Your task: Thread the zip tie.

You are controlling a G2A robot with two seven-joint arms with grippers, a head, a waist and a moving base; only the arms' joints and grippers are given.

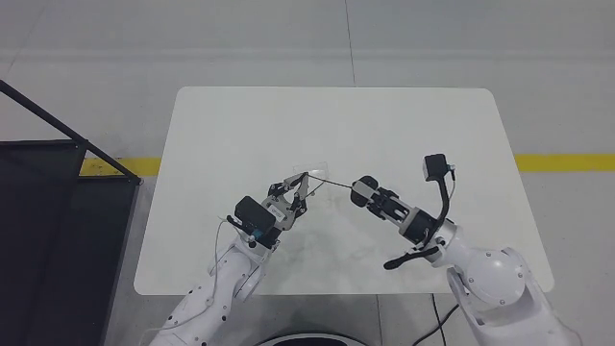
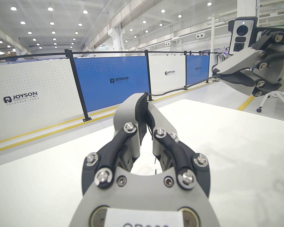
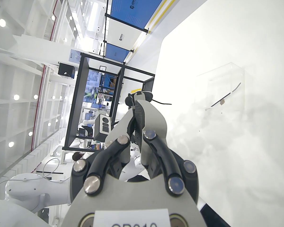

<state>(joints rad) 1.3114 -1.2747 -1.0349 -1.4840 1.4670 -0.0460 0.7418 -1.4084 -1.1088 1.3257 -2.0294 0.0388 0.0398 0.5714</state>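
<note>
A thin black zip tie [image 1: 330,183] is stretched in the air between my two grippers, above the white table [image 1: 432,135]. My left gripper [image 1: 305,177] is shut on one end of it. My right gripper [image 1: 355,188] faces it and is shut on the other end. In the left wrist view the tie [image 2: 179,88] runs from the left gripper [image 2: 146,96] across to the right gripper [image 2: 215,73], and a short strand hangs between the left fingers. In the right wrist view a curled end of the tie [image 3: 163,103] sticks out past the right gripper [image 3: 137,101].
A clear plastic box [image 3: 227,72] sits on the table just beyond the grippers, with another black zip tie [image 3: 224,98] lying in it. In the top view its faint outline [image 1: 320,166] lies beside the left fingertips. A black frame [image 1: 43,120] stands left of the table.
</note>
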